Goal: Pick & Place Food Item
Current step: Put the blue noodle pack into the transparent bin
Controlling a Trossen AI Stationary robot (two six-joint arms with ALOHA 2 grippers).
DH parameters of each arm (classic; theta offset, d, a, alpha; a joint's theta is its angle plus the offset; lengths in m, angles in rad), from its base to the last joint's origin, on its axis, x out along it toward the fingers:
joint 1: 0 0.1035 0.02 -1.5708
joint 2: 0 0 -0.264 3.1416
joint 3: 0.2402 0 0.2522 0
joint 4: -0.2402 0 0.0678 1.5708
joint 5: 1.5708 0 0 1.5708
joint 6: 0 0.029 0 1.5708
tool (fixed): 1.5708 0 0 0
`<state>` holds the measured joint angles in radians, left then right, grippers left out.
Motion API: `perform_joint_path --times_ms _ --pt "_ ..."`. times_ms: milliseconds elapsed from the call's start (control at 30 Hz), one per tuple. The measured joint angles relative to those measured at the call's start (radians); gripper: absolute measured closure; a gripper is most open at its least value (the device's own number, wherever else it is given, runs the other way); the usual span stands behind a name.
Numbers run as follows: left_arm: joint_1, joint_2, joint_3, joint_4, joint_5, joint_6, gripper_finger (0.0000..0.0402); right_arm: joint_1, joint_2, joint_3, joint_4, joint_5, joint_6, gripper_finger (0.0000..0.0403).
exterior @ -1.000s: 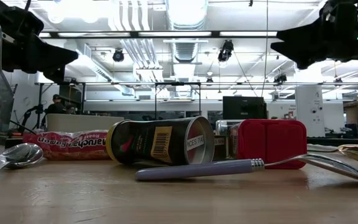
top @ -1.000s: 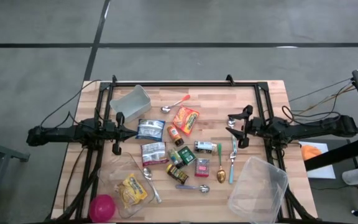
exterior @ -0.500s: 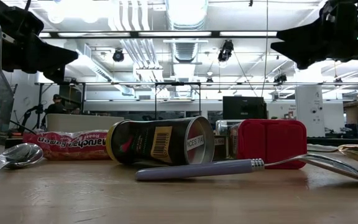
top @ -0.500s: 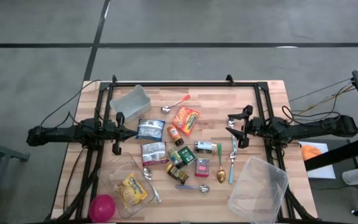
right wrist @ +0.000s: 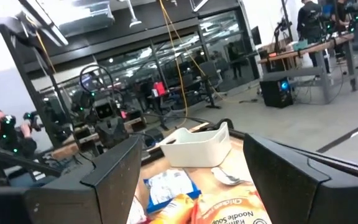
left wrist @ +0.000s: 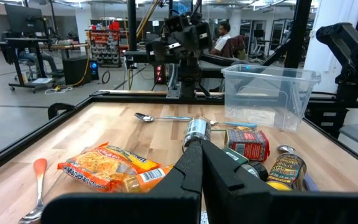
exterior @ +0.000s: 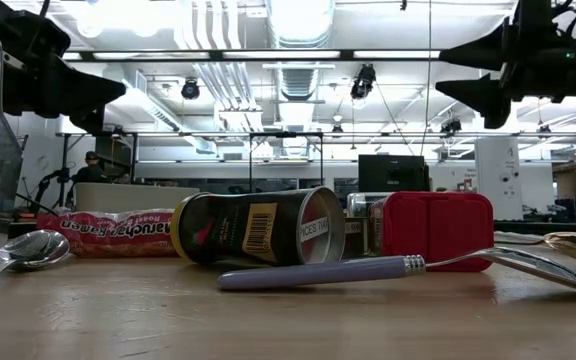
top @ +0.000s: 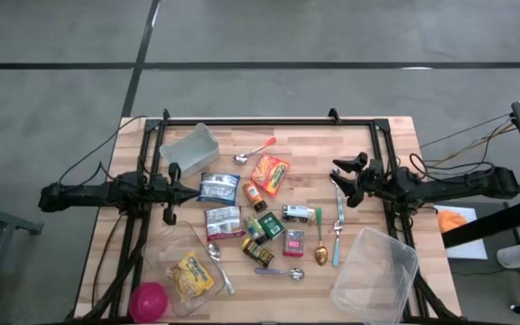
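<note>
Food lies in the middle of the table: an orange noodle packet (top: 270, 172) (left wrist: 107, 166), two silver packets (top: 217, 187) (top: 224, 221), and small cans and jars (top: 264, 226) (exterior: 258, 226) lying on their sides or standing. A yellow packet (top: 190, 275) lies in a clear container at the near left. My left gripper (top: 190, 191) (left wrist: 202, 155) hovers shut at the left, pointing level at the food. At the right, my right gripper (top: 339, 183) (right wrist: 191, 174) (exterior: 453, 75) hovers open above the table with nothing between its fingers.
A white bin (top: 190, 144) stands at the far left and a large clear tub (top: 376, 273) at the near right. A pink ball (top: 149, 300) sits at the near left corner. Several spoons and a fork (top: 338, 230) lie among the food.
My right gripper has rolled about its own pointing line while staying over the same spot; in the low view its two fingers now show one above the other. Nothing on the table has moved.
</note>
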<state>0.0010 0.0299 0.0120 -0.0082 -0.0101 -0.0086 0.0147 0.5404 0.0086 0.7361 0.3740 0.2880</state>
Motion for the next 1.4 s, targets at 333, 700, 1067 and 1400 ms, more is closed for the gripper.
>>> perform_joint_path --times_ms 333,700,1067,1400 --pt "0.0 0.0 -0.001 0.061 0.001 -0.07 0.0402 0.0 0.0 0.0 0.0 0.0 -0.018 0.0126" --pt "0.0 0.094 0.017 0.001 -0.122 -0.351 0.0402 0.0 0.0 0.0 0.0 0.001 -0.018 0.0126" --pt "0.0 0.448 0.195 -0.025 -0.185 -0.367 0.0402 0.0 0.0 0.0 0.0 0.001 -0.018 0.0126" --pt "-0.002 0.724 0.552 -0.513 -0.269 -0.621 0.0402 0.0 0.0 0.0 0.0 0.001 -0.018 0.0126"
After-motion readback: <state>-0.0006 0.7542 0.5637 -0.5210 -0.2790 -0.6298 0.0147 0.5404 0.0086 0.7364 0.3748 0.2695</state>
